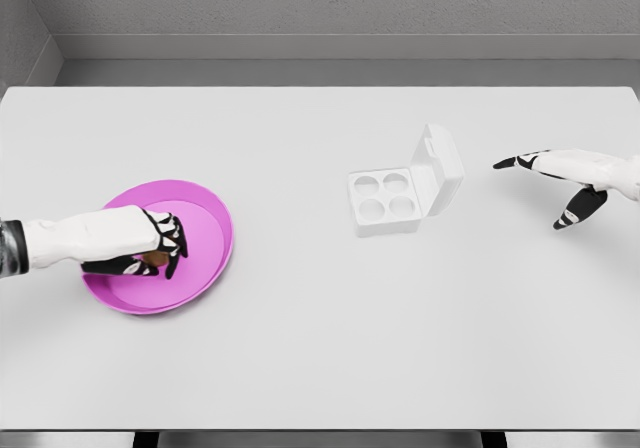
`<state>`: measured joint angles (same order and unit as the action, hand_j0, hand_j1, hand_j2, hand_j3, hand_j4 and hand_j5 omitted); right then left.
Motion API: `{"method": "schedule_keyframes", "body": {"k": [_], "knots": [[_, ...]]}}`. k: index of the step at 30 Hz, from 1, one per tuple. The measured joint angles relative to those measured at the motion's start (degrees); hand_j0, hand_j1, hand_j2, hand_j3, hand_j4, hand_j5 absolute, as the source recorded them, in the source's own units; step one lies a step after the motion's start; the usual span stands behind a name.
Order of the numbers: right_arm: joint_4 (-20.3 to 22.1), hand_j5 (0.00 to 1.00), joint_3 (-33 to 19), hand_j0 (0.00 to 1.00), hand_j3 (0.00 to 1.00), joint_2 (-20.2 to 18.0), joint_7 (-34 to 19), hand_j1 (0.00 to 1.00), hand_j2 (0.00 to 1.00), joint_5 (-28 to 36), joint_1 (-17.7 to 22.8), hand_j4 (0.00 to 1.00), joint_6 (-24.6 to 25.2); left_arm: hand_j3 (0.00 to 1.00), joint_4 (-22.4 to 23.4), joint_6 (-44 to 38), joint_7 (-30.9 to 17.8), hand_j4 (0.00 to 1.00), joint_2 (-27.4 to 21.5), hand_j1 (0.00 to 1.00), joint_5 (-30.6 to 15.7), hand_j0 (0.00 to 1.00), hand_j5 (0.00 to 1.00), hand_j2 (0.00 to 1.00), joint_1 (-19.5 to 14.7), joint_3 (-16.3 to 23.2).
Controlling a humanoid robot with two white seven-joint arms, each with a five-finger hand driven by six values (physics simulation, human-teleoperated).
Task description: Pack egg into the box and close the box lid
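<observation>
A pink plate [205,218] lies at the table's left. My left hand [155,253] reaches into it from the left, fingers curled around a small brown egg [155,258] that is mostly hidden under them. The white egg box [385,203] sits right of centre with several hollow cups showing, its lid [440,168] standing upright on the right side. My right hand [555,183] hovers at the far right edge, away from the box, fingers spread and holding nothing.
The white table [320,348] stretches across the whole view, with a grey wall behind its far edge. Between the plate and the box lies bare tabletop.
</observation>
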<state>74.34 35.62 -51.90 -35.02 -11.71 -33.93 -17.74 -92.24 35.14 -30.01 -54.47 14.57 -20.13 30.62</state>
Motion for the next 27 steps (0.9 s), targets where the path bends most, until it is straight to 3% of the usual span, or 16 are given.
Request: {"method": "schedule_keyframes", "body": {"k": [27], "knots": [[0.05, 1.00, 0.03, 1.00, 1.00, 0.02, 0.00, 1.00, 1.00, 0.00, -0.09, 1.00, -0.01, 0.35, -0.29, 0.01, -0.18, 0.35, 9.42, 0.35, 0.95, 0.35, 0.35, 0.35, -5.19, 0.77]]}}
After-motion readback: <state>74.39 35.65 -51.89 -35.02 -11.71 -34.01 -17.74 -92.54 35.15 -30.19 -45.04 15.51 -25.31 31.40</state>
